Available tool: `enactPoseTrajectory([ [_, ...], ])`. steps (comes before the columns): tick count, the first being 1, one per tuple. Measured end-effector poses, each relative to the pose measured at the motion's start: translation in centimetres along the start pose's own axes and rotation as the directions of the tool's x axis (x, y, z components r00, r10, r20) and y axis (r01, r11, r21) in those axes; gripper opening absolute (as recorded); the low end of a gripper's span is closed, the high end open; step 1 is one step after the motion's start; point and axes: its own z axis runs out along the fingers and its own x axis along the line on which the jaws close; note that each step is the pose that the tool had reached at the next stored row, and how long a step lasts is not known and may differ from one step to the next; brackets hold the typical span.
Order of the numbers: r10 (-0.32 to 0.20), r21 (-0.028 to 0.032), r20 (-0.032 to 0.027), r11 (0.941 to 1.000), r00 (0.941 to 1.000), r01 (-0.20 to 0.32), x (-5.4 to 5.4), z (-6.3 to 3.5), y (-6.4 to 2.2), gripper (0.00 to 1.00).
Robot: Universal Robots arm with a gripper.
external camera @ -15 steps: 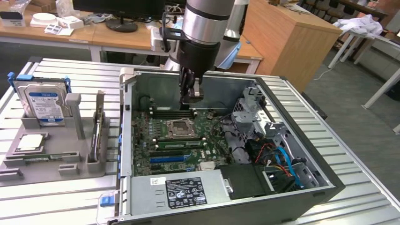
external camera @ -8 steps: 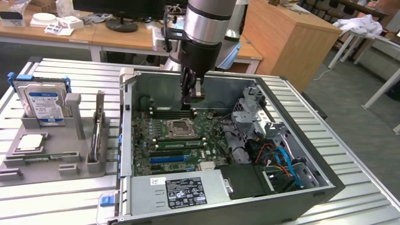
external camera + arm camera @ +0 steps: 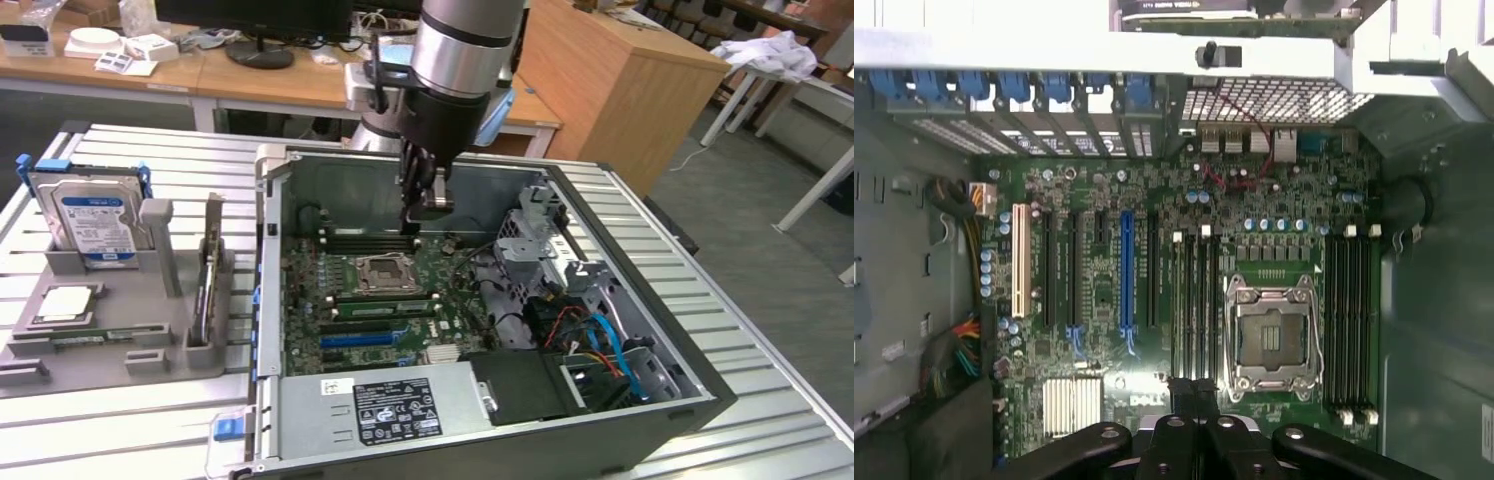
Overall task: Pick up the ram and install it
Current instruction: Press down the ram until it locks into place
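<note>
Exterior view: I see my gripper (image 3: 430, 205) pressed together, holding nothing, above the motherboard (image 3: 387, 300) inside the computer case (image 3: 667, 400). A ram (image 3: 380, 308) sits slotted beside the processor socket (image 3: 384, 271).

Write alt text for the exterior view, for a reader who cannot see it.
A robot arm's hand, fingers shut, reaches down into an open grey computer case lying on a slatted metal table, just above the green motherboard near its empty silver processor socket. On the exterior view's left, a grey holder tray holds a silver blue-labelled hard drive.
</note>
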Motion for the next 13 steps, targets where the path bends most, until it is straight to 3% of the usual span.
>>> enactPoseTrajectory([
  [8, 0.0, -0.0013, 0.0, 1.0, 1.0, 0.0, -0.01, -0.01, -1.08, 0.11],
  [13, 0.0, -0.0014, -0.0001, 1.0, 1.0, 0.0, -0.01, -0.01, -1.16, 0.11],
])
